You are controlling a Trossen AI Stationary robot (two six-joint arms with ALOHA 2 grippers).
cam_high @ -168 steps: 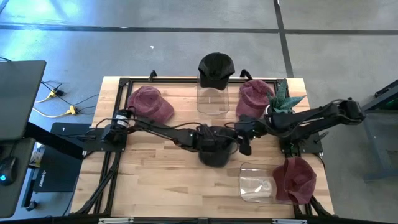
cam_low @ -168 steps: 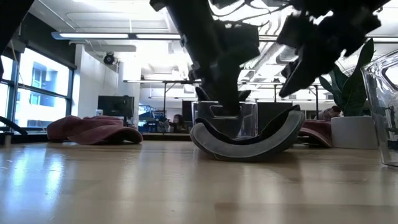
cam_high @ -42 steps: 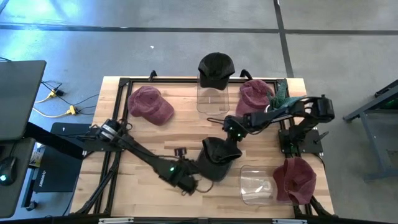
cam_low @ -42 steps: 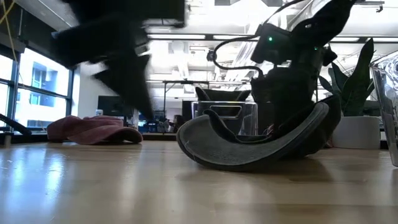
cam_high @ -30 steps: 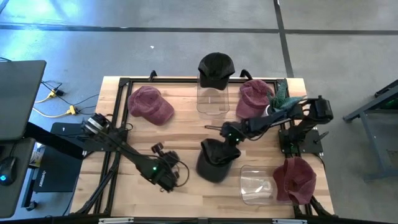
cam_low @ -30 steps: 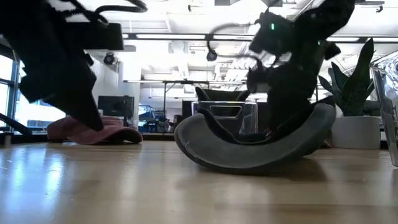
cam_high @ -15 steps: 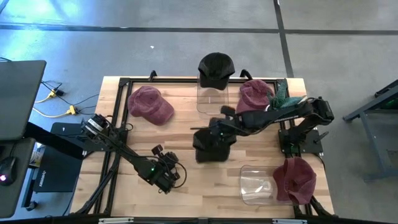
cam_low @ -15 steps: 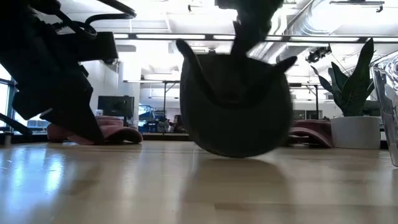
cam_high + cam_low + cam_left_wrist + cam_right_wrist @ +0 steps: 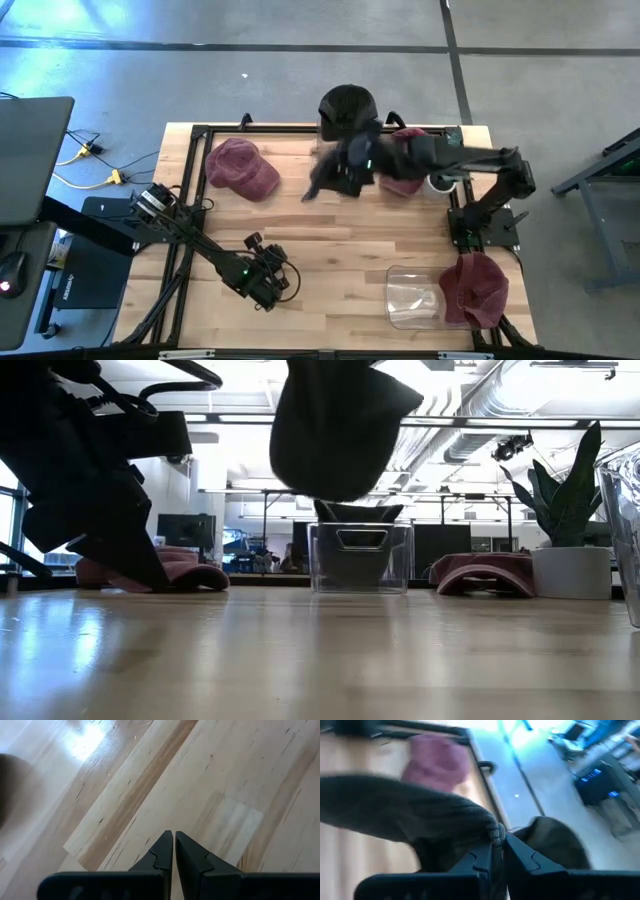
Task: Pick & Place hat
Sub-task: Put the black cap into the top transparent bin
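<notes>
1. The right gripper (image 9: 496,851) is clamping the dark cap (image 9: 338,168) by its crown, holding it in the air above the worktop (image 9: 330,240) near the far edge.
2. The cap is hanging just in front of the clear container (image 9: 361,558) topped by another black cap (image 9: 347,103), with maroon caps (image 9: 240,167) lying to either side.
3. The left gripper (image 9: 174,851) is resting low near the front-left part of the worktop, fingers pressed together on nothing.
</notes>
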